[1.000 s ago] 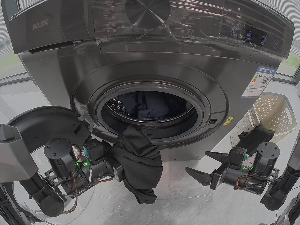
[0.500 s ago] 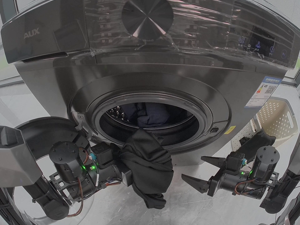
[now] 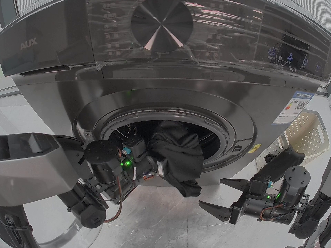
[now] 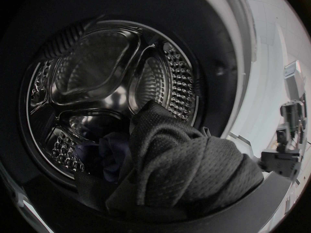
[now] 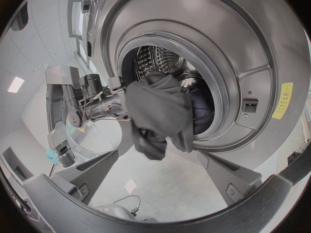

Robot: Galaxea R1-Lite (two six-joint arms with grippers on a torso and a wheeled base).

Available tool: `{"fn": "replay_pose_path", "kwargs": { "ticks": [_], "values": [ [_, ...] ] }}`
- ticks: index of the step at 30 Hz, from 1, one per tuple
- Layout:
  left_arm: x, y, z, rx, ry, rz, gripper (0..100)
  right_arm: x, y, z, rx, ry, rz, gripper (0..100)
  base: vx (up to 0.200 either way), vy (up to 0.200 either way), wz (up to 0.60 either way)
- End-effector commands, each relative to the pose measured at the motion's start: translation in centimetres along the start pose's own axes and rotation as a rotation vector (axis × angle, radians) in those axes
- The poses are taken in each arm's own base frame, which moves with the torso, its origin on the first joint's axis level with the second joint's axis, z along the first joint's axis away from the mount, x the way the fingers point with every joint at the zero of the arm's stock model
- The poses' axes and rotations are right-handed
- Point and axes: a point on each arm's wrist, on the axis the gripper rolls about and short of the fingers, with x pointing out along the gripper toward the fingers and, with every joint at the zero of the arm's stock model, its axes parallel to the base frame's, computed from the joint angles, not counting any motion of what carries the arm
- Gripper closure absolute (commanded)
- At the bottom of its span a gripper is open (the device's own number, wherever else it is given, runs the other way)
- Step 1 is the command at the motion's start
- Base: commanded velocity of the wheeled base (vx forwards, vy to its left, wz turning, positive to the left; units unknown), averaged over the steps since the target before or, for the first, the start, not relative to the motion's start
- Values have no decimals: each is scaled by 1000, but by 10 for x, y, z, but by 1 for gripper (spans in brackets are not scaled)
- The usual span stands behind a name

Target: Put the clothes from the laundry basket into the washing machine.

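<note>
Pinching the black garment [image 3: 179, 154], the left gripper [image 3: 159, 166] holds it across the door rim of the washing machine [image 3: 172, 86] so it can drop into the drum [image 4: 97, 65]; the right gripper [image 3: 211, 192] hangs spread.

Pale grey marbled floor [image 3: 162, 221] is running across the near ground, gleaming softly under even light. White gridded ceiling [image 5: 29, 42] is showing overhead, with one rectangular light panel [image 5: 15, 84] glowing in it. Window frames [image 5: 77, 20] are lining the wall on the far left. Thin cable [image 5: 128, 200] is lying loose on the floor.
</note>
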Motion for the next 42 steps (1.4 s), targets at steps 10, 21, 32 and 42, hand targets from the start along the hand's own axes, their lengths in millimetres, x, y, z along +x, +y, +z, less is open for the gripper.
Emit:
{"fn": "replay_pose_path", "kwargs": {
  "ticks": [10,21,32,42],
  "values": [
    [73,7,-52,-8,-47,105,100,-9,2,1,-10,-2,7,0,0,0,0],
    [123,54,-38,-15,-144,200,100,-8,2,0,-10,3,9,0,0,0,0],
    [166,69,-22,-34,-174,255,100,-8,2,0,-8,5,7,0,0,0,0],
    [158,68,-18,-65,-146,260,0,-8,2,0,-8,3,9,0,0,0,0]
  ]
}}
